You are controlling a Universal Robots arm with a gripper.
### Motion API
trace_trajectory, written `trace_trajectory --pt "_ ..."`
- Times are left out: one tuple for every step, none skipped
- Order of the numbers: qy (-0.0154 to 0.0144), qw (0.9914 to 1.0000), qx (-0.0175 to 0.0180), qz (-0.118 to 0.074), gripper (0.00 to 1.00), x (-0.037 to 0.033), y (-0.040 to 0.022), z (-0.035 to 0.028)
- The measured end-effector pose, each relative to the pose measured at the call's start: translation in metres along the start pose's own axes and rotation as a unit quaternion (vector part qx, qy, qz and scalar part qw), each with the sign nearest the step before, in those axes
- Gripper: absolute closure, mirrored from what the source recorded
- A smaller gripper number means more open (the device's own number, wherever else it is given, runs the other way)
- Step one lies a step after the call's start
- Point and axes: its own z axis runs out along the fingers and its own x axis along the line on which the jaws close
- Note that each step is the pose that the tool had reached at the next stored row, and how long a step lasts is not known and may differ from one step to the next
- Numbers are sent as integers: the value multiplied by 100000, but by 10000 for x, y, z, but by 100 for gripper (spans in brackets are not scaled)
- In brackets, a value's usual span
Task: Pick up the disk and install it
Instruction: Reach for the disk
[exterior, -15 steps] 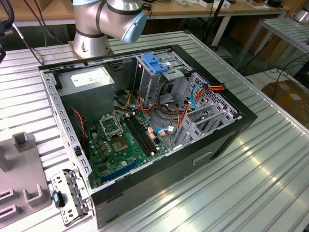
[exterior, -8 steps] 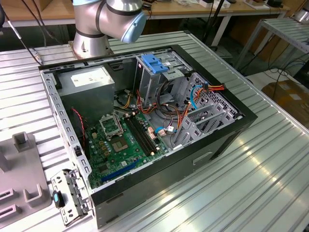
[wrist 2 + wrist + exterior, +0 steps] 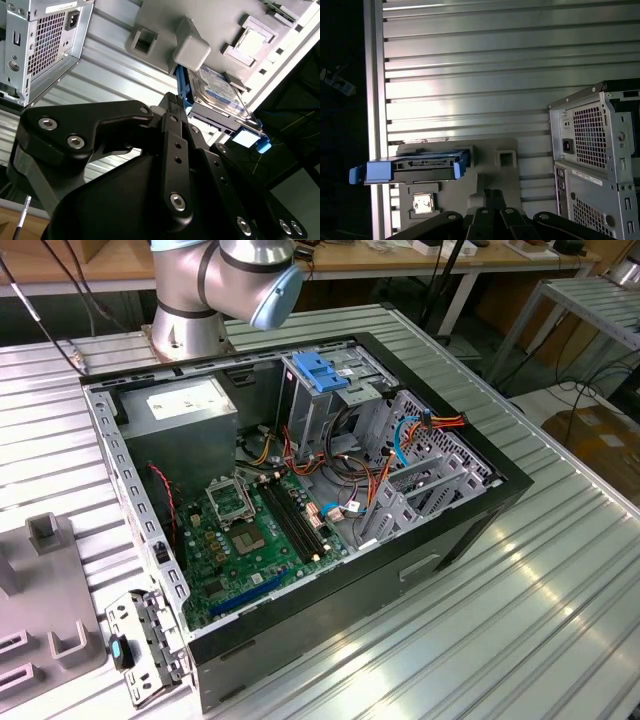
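Currently | gripper hovering near disk, closed up, gripping nothing | disk sitting in grey fixture, near table edge, beside PC case

Disk on fixture, nr PC case; both on table.

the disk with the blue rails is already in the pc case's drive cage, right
No. The disk with the blue rails rests on the grey holder on the table, outside the pc case, as the first wrist view shows.
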Motion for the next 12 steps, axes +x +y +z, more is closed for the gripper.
trace_trajectory --pt "5 100000 -2 -1 89 12 -1 1" --pt "13 100000 1 0 89 23 -2 1" --pt "22 100000 1 -1 89 36 -3 2" --pt "40 100000 6 0 89 54 -4 2" --pt "48 100000 5 -1 89 71 -6 3" --pt "58 100000 3 3 89 81 -6 4" --pt "65 100000 6 -1 89 90 -7 4" --pt "73 100000 6 1 89 99 -8 5" --pt "85 100000 8 3 89 108 -9 5" --pt "93 100000 7 6 89 116 -9 6" --pt "101 100000 6 3 89 125 -10 6" --pt "115 100000 8 5 89 135 -11 7"
